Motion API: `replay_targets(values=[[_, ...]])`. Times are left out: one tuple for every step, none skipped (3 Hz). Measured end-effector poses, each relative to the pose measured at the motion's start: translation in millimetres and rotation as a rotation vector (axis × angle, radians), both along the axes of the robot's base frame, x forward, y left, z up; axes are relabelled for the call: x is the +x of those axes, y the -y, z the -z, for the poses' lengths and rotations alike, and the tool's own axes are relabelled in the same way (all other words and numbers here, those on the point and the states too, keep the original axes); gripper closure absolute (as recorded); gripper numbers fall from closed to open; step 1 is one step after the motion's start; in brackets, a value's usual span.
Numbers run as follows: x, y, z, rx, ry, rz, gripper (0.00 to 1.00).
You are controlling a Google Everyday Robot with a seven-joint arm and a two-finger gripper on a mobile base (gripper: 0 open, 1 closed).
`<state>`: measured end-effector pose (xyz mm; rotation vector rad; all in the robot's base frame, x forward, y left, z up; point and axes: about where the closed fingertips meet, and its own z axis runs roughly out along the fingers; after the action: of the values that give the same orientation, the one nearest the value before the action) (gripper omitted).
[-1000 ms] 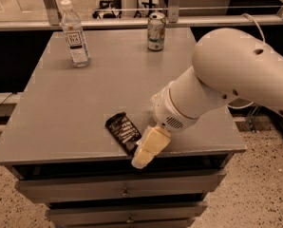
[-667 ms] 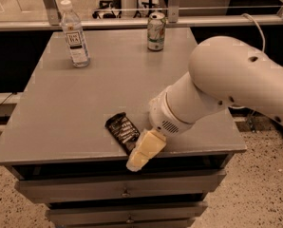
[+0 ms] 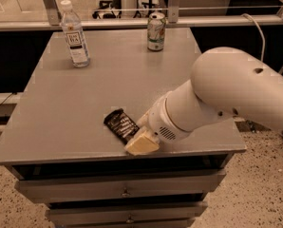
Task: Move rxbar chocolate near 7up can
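A grey tabletop [image 3: 61,108] is recorded, crossed from the right by a large white arm [image 3: 227,94]. A clear bottle [image 3: 75,34] is stood upright at the far left and the 7up can [image 3: 156,31] upright at the far edge, well apart from the rxbar chocolate [image 3: 120,125], which is laid flat near the front edge. The tool [image 3: 142,144] is found at that front edge, right at the bar's near end; it is half open and closing.
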<state>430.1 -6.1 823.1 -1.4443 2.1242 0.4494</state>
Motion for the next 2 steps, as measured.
replay_targets(values=[[-4, 2, -3, 0.009, 0.006, 0.017, 0.72], [-4, 13, -8, 0.005, 0.024, 0.039, 1.0]])
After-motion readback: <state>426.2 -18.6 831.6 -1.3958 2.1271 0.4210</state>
